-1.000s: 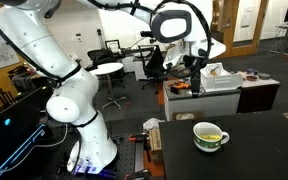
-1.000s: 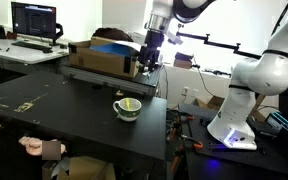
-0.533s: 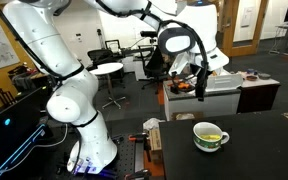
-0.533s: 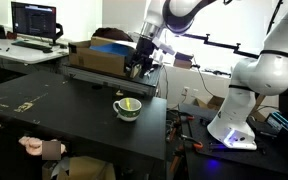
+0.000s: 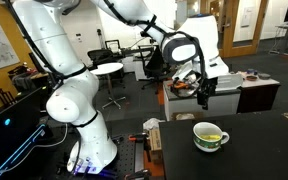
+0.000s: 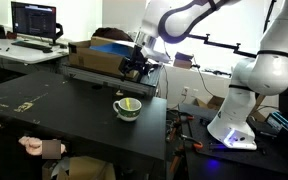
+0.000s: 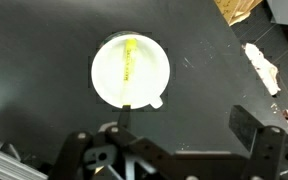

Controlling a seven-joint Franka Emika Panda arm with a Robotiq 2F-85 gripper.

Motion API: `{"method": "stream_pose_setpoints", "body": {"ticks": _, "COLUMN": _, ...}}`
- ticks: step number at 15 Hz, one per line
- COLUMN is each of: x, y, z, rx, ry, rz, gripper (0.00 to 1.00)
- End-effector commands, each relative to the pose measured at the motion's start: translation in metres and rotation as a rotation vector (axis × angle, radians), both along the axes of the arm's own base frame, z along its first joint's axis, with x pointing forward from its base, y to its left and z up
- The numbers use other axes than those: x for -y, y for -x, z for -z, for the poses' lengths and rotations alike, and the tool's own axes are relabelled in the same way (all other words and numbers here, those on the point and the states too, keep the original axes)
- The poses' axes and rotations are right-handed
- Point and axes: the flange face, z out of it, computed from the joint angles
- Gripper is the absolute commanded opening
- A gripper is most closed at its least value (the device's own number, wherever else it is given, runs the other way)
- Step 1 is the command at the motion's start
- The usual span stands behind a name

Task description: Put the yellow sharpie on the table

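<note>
1. The yellow sharpie (image 7: 129, 60) lies inside the mug (image 7: 131, 70), slanted across the white interior. It's not on the table (image 7: 44, 115) yet.
2. The mug stands upright on the dark tabletop, near an edge in an exterior view (image 5: 210, 136). Yellow shows over the rim in both exterior views.
3. The gripper (image 7: 183, 118) hovers well above the mug, pointing down. Its jaws stand wide apart w/ nothing between them.
4. In an exterior view the gripper (image 6: 134, 68) hangs apart from the mug, offset toward the cluttered desk side.
5. Why so, prob.: the wrist cam looks straight down into the mug, which suits lining up a top-down reach. The mug sits off to one side of the jaw gap in that view, so some sideways shift seems needed first.
6. The pen is thin and lies low, so the jaws likely must close across the barrel. The mug wall leaves little room, so there's a risk of nudging or tipping it.
7. No writing is readable:
   - monitor (image 6: 34, 20): text too small
   - cardboard box (image 6: 102, 55): no legible label
   - mug: the greenish pattern shows no words or brand
</note>
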Motion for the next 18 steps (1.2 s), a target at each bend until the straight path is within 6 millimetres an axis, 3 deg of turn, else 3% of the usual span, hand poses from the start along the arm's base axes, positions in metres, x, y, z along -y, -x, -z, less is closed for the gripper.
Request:
{"method": "stream_pose_setpoints", "body": {"ticks": 1, "x": 0.000, "y": 0.000, "z": 0.006, "rx": -0.029, "ry": 0.052, "rz": 0.080, "gripper": 1.00}}
{"method": "stream_pose_setpoints", "body": {"ticks": 7, "x": 0.001, "y": -0.005, "z": 0.018, "rx": -0.099, "ry": 0.036, "rz": 0.079, "gripper": 1.00}}
{"method": "stream_pose_setpoints", "body": {"ticks": 18, "x": 0.024, "y": -0.052, "z": 0.048, "rx": -0.115, "ry": 0.028, "rz": 0.080, "gripper": 1.00}}
